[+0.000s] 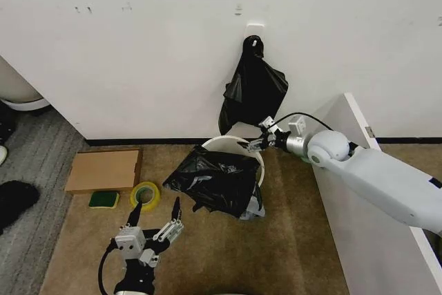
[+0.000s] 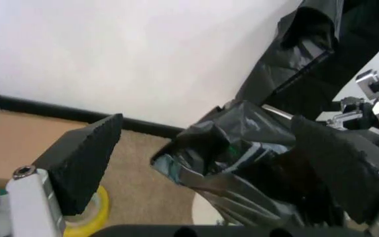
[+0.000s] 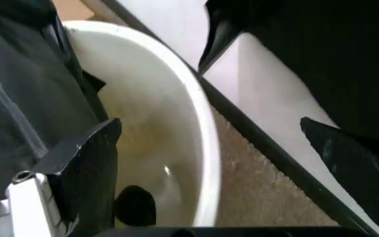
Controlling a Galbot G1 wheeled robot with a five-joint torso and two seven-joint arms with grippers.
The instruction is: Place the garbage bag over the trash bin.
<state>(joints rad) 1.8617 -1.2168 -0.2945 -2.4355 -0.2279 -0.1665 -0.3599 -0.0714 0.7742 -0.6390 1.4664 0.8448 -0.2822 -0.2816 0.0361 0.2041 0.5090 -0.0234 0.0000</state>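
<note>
The trash bin (image 1: 232, 142) stands on the carpet by the wall, its cream rim showing as an arc at the back. The garbage bag (image 1: 217, 181) lies crumpled over the bin's front half and down its near side. My right gripper (image 1: 250, 146) is open at the back of the rim, just above it. In the right wrist view the right gripper (image 3: 209, 123) straddles the bin's rim (image 3: 203, 148), with the bag (image 3: 18, 98) over the far side. My left gripper (image 1: 158, 205) hovers open in front of the bin, facing the bag (image 2: 255, 148), nothing between its fingers (image 2: 84, 163).
A smaller black bag bundle (image 1: 254, 88) hangs from a wall hook right above the bin. A yellow tape roll (image 1: 145, 195), a green sponge (image 1: 103, 200) and a flat cardboard piece (image 1: 103, 169) lie left of the bin. A white panel (image 1: 345, 191) stands to the right.
</note>
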